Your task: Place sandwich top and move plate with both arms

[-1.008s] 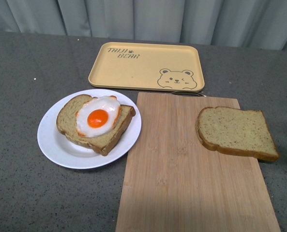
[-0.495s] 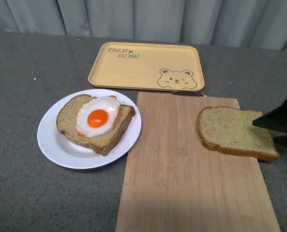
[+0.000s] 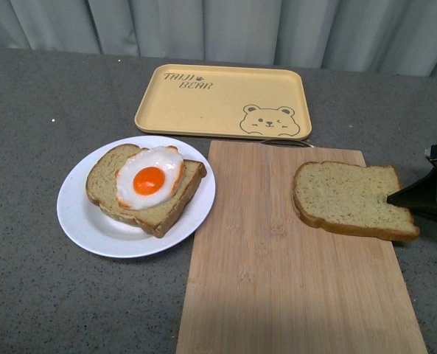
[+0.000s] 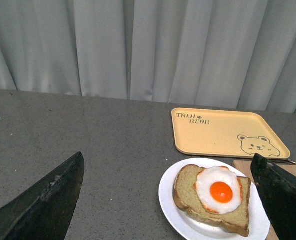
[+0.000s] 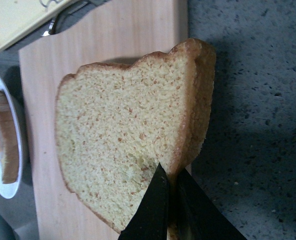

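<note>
The sandwich top (image 3: 348, 197), a plain brown bread slice, sits over the right part of the wooden cutting board (image 3: 277, 280). My right gripper (image 3: 395, 198) is shut on its right crust edge; the wrist view shows the fingers pinching the crust of the slice (image 5: 128, 140) at the gripper (image 5: 170, 177). The white plate (image 3: 82, 221) lies left of the board and carries a bread slice with a fried egg (image 3: 148, 179). My left gripper (image 4: 167, 200) is open, its black fingers (image 4: 43, 200) spread wide, with the plate (image 4: 170, 205) between and beyond them.
A yellow tray with a bear drawing (image 3: 222, 99) lies behind the board and plate. A grey curtain (image 3: 218, 29) closes the back. The tabletop is grey speckled stone (image 3: 41, 295).
My right gripper has come in from the right edge and closed on the slice's crust. The slice has shifted slightly to the left on the board.
</note>
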You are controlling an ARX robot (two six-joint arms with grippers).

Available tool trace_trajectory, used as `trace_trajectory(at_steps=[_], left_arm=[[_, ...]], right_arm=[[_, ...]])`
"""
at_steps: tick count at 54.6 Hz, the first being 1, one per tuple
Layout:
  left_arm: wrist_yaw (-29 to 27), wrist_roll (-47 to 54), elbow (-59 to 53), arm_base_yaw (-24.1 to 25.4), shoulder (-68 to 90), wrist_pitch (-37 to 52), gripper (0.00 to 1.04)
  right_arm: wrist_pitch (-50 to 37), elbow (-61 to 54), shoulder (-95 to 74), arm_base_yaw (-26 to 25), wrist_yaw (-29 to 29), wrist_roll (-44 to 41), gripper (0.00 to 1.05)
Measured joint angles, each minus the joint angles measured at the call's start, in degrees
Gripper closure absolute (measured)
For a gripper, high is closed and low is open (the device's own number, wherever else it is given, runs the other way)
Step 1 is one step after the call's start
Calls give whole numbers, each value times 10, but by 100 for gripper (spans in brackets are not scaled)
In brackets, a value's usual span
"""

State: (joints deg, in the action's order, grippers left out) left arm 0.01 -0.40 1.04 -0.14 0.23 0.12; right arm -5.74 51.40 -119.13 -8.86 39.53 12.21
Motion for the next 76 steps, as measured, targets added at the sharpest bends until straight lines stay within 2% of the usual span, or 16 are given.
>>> trace_trajectory(at_steps=[8,15,30,47,56,70,76], left_arm=[[0,0,0,0,0,0,7],[0,0,0,0,0,0,7],[0,0,0,0,0,0,7],[0,0,0,0,0,0,7],[0,0,0,0,0,0,7],[0,0,0,0,0,0,7],[0,0,0,0,0,0,7]], right_arm=[[-20,-24,82,15,61,10,103],[-74,-30,111,77,90,46,103],[-238,-18,62,207,55,215,103],[-291,42,-45,314,3,339,103],[-295,81,-90,333,-12,371,103],[-255,121,-117,344,-31,363,103],[-250,113,-112,343,-45,340,87]])
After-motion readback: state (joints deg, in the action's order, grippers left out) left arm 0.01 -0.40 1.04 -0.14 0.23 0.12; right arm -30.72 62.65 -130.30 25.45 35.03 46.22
